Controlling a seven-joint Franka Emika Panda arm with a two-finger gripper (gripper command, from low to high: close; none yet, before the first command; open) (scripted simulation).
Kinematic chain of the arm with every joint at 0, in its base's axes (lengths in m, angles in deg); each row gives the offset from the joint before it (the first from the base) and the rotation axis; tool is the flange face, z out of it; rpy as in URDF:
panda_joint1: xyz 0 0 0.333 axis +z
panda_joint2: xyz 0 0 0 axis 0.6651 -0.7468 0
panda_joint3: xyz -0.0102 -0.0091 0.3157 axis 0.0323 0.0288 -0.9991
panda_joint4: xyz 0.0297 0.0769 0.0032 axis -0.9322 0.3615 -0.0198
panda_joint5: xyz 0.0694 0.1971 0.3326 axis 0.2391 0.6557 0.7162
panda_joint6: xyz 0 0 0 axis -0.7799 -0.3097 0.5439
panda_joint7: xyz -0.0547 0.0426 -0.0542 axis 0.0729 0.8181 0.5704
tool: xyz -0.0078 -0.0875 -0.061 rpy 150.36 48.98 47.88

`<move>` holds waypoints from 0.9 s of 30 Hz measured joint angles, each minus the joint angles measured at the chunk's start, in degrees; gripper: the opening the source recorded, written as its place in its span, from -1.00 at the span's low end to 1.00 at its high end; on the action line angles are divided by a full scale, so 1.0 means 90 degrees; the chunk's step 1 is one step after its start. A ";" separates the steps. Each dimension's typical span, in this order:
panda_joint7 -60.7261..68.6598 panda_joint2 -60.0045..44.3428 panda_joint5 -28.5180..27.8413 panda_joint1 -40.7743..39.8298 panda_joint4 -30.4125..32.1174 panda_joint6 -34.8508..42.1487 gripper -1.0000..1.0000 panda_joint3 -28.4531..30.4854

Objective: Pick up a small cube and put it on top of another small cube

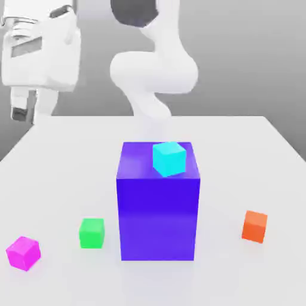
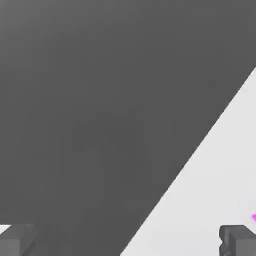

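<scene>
Magenta cube (image 1: pixel 24 253) (beside green cube (image 1: pixel 92 233)).

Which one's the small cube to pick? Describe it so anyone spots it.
Start at the big blue-violet block mid-table. Go past the green cube toward the exterior view's left; the small cube sits by the table's near corner. It's the lone magenta-pink one.

Bright even light, soft faint shadows

No readable txt, labels, brands or nos. on any obj.
</scene>
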 joint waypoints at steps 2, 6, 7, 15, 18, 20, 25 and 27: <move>-0.0545 -0.0431 -0.0025 -0.0175 0.0073 -0.0175 0.00 0.0096; -0.1544 -0.1290 0.0052 -0.0624 0.0220 -0.0531 0.00 0.0288; -0.1771 -0.1504 0.0102 -0.0701 0.0257 -0.0621 0.00 0.0346; -0.2847 -0.3245 0.0897 -0.1076 0.0403 -0.1492 0.00 0.0576; -0.2791 -0.3934 0.1025 -0.1186 0.0274 -0.2027 -1.00 0.0457; -0.2791 -0.3934 0.1025 -0.1186 0.0274 -0.2029 -1.00 0.0457; -0.2790 -0.3991 0.1034 -0.1198 0.0264 -0.2083 -1.00 0.0445; -0.2840 -0.3658 0.0973 -0.1174 0.0333 -0.1823 -1.00 0.0485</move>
